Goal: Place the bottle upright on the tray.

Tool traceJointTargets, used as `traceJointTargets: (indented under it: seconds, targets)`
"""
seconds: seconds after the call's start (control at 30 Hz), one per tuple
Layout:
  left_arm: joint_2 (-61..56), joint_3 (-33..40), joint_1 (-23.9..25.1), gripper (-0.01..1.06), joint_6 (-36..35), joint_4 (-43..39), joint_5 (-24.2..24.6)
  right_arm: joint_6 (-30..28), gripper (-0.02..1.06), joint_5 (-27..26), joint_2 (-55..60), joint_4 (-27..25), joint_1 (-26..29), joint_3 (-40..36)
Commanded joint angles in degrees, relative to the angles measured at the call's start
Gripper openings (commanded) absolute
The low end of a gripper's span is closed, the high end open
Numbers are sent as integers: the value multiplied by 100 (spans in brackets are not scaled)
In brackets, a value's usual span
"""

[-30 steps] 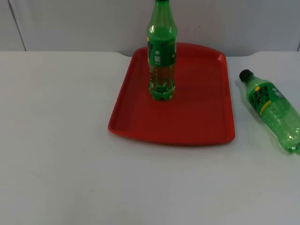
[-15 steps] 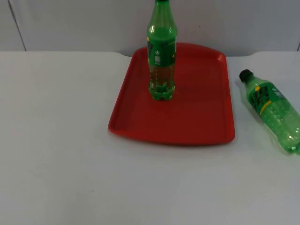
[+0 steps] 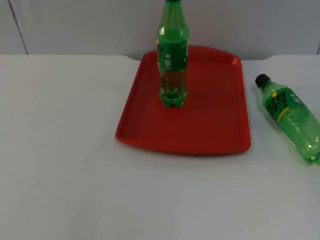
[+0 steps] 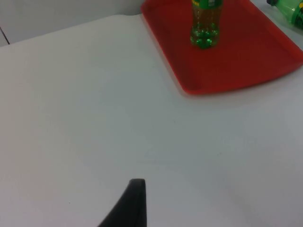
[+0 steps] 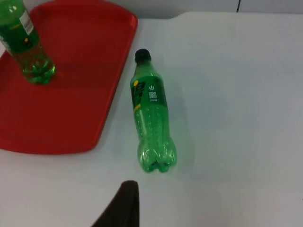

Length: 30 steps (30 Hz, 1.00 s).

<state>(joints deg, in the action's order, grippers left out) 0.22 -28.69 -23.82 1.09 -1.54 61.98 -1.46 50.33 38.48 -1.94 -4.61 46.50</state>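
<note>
A green bottle [image 3: 172, 60] stands upright on the left half of the red tray [image 3: 210, 125]. A second green bottle [image 3: 292, 117] with a black cap lies on its side on the white table, right of the tray, cap toward the wall. My right gripper [image 5: 124, 205] hangs over the table just short of this lying bottle's [image 5: 151, 118] base and holds nothing. My left gripper [image 4: 132, 203] waits over bare table well to the left of the tray [image 4: 246, 61], far from the standing bottle [image 4: 205, 23].
The grey partition wall [image 3: 90, 25] closes off the table behind the tray. White table top [image 3: 60, 150] stretches left of and in front of the tray. The tray's raised right rim [image 5: 118, 85] runs close beside the lying bottle.
</note>
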Motion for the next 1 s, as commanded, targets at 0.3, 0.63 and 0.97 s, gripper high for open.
traceJointTargets:
  seconds: [0.3,0.63,0.97]
  targets:
    - [-22,36,-14,105,-42,-31,-46,-101,105,-254,2232,-38,23,1355]
    - [-22,36,-14,105,-42,-31,-46,-281,105,35,4187,-184,-9,2971]
    - [-22,36,-14,105,-42,-31,-46,-437,105,1162,6034,-416,-77,4739]
